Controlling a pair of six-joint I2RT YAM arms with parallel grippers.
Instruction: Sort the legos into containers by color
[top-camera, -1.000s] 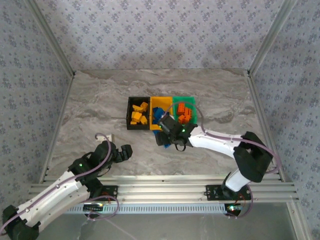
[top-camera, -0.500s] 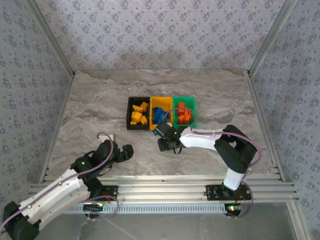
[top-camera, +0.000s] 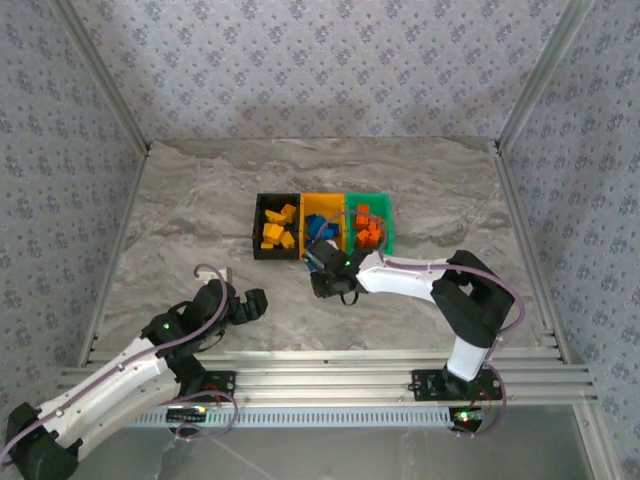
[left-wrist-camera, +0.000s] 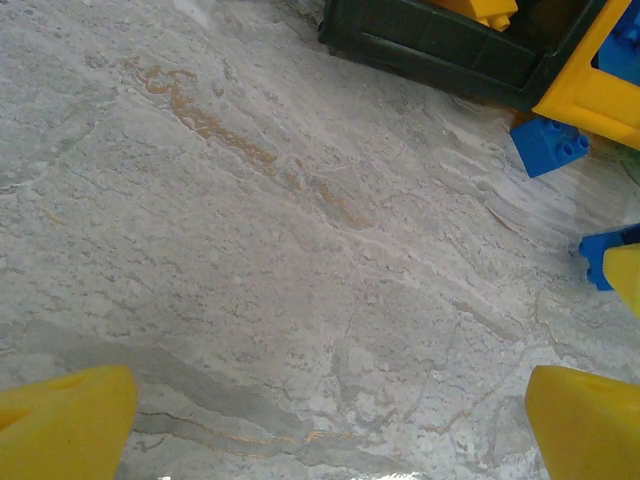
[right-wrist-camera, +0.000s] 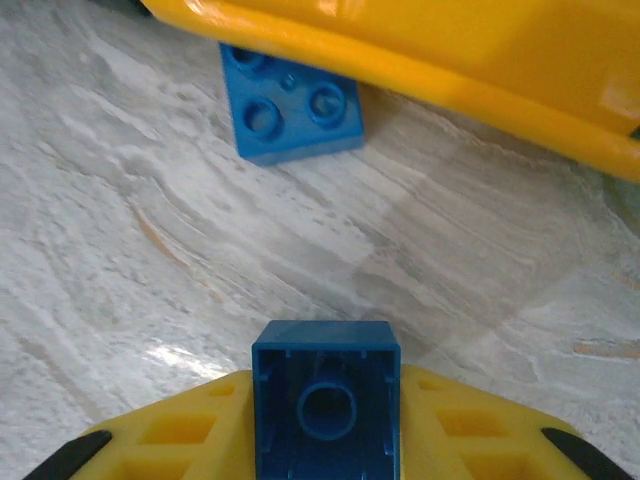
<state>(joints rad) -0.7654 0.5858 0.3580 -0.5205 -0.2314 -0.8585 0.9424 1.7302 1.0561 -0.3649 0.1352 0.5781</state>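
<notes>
Just below the yellow bin (top-camera: 322, 206) in the middle of the overhead view, the right gripper (top-camera: 324, 274) has slid a touch up and left compared with half a second ago. Its elbow has folded in a lot since a second ago, when it stuck out toward the right edge. On its wrist view the yellow pads (right-wrist-camera: 180, 440) are clamped on a blue brick (right-wrist-camera: 325, 395), hollow side facing the camera, low over the table (right-wrist-camera: 120, 250). A loose blue brick (right-wrist-camera: 290, 105) lies studs up, right against the yellow bin's wall.

The left gripper (top-camera: 250, 300) at lower left has barely budged. Its fingertips (left-wrist-camera: 585, 420) are spread wide over bare marble with nothing between them.

The black bin (top-camera: 258, 226) holds yellow bricks (top-camera: 278, 230), the yellow one holds blue bricks, and the green bin (top-camera: 386, 222) holds red-orange bricks (top-camera: 366, 230).
</notes>
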